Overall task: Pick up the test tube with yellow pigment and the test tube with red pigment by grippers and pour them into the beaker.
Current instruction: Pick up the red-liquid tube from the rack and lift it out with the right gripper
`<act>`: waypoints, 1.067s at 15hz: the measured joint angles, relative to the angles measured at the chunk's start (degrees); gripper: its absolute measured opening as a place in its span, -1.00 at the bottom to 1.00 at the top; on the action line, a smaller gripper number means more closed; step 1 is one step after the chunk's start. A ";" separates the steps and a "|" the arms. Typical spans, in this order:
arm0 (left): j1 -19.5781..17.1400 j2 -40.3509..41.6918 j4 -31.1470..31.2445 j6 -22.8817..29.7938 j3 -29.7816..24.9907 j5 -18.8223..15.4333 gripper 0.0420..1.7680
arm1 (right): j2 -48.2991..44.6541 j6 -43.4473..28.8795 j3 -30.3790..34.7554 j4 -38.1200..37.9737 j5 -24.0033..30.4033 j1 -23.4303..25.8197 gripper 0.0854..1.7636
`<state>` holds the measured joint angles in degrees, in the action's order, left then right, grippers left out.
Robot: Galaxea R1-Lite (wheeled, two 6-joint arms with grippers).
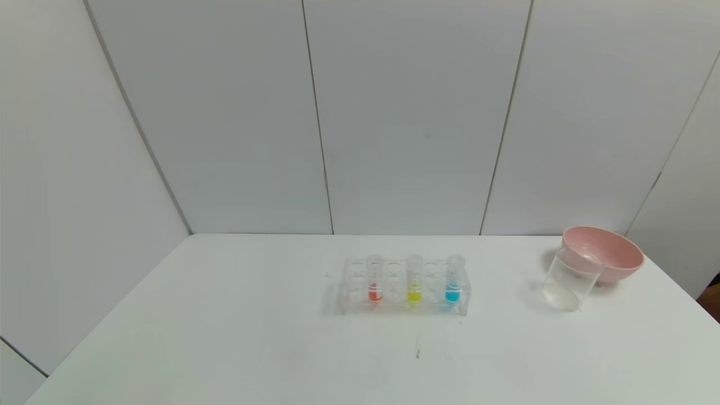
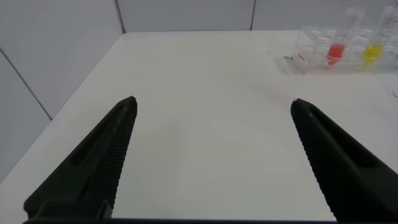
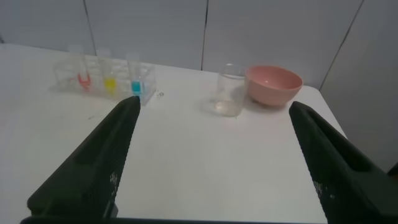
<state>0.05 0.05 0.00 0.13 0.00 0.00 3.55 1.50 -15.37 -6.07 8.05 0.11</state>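
Head view shows a white table [image 1: 225, 337] set against pale wall panels, with neither arm in sight. Toward the table's far right corner sits a pink bowl [image 1: 604, 253], and the beaker [image 1: 569, 278] stands just in front of it on the bowl's left side, upright and clear. Near the table's middle a clear tube rack [image 1: 402, 287] holds three upright tubes in a row. The test tube with red pigment [image 1: 375, 279] is on the left, the test tube with yellow pigment [image 1: 414, 279] is in the middle, and a tube with blue liquid [image 1: 453, 279] is on the right, nearest the beaker. Rack and beaker stand well apart.

The left wrist view shows the left gripper [image 2: 212, 107] hanging above bare tabletop near the table's left side, its black ribbed fingers spread wide and grasping nothing. The right gripper [image 3: 214, 107] hangs over the right part of the table, short of the beaker and bowl, likewise released, with nothing between its fingers.
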 joint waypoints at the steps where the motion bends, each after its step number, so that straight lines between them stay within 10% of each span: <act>1: 0.00 0.00 0.00 0.00 0.00 0.00 1.00 | 3.10 -0.35 -4.19 -0.79 1.10 0.02 0.94; 9: 0.00 0.00 0.00 0.02 0.00 0.00 1.00 | 49.81 -8.34 -36.22 9.41 -1.01 -4.99 0.94; 16: 0.00 0.00 0.02 0.02 0.00 0.00 1.00 | 76.96 -11.64 -39.53 33.09 -32.51 -39.06 0.94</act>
<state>0.05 0.05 0.02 0.16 0.00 0.00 80.51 -10.14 -54.91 27.01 -24.47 -38.95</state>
